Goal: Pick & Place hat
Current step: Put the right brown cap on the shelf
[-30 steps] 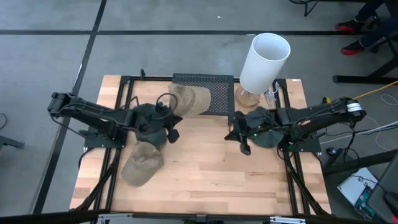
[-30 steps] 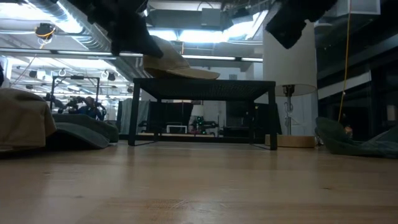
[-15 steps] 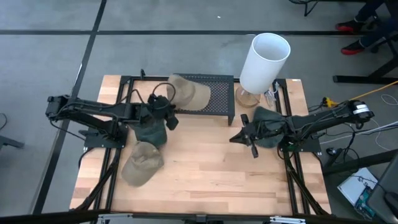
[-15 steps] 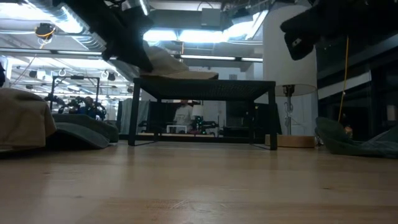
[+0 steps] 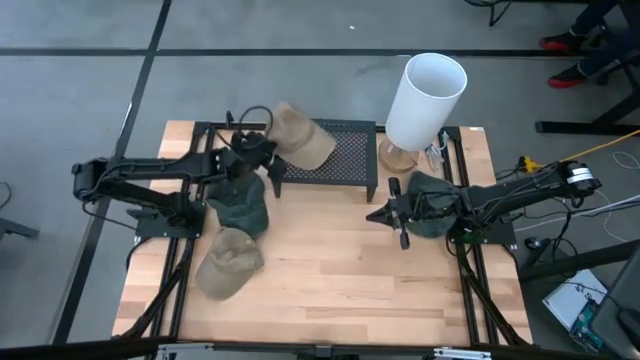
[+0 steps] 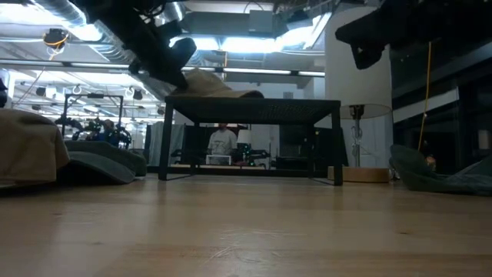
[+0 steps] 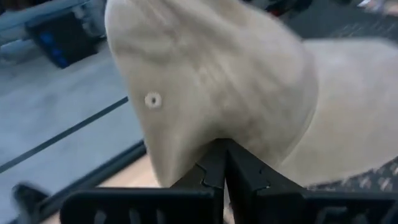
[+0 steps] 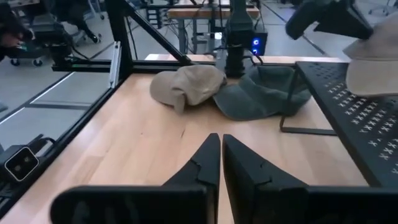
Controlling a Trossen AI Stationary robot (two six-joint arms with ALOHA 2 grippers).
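A tan hat (image 5: 303, 135) sits over the far left part of the black mesh rack (image 5: 345, 155); the low view shows the tan hat (image 6: 219, 83) tilted, its brim end on the rack top (image 6: 292, 101). My left gripper (image 5: 260, 152) is shut on it at the rack's left end. My right gripper (image 5: 395, 222) is shut and hovers above the table, right of centre, touching nothing. A second tan hat (image 5: 228, 262) and a dark green hat (image 5: 240, 205) lie on the table's left side. Another dark green hat (image 5: 432, 200) lies under the right arm. My left gripper (image 7: 217, 155) pinches the tan hat's lower edge (image 7: 208, 132) between its two shut fingers, at the crown's rim below the eyelet (image 7: 151, 99). It comes slanting from the table's left. The crown is tipped up; the brim (image 7: 348, 124) lies over the mesh rack (image 7: 373, 180).
A lamp with a white shade (image 5: 427, 98) stands at the far right beside the rack. Black frame rails run along the table's left and right sides. Bare wood (image 5: 330, 270) lies open in the near middle. A person (image 6: 223, 142) shows in the room behind.
My left gripper has moved toward the table's far edge, carrying the tan hat along the rack's top; the hat has tipped, crown raised. My right gripper has stayed in about the same place, still shut.
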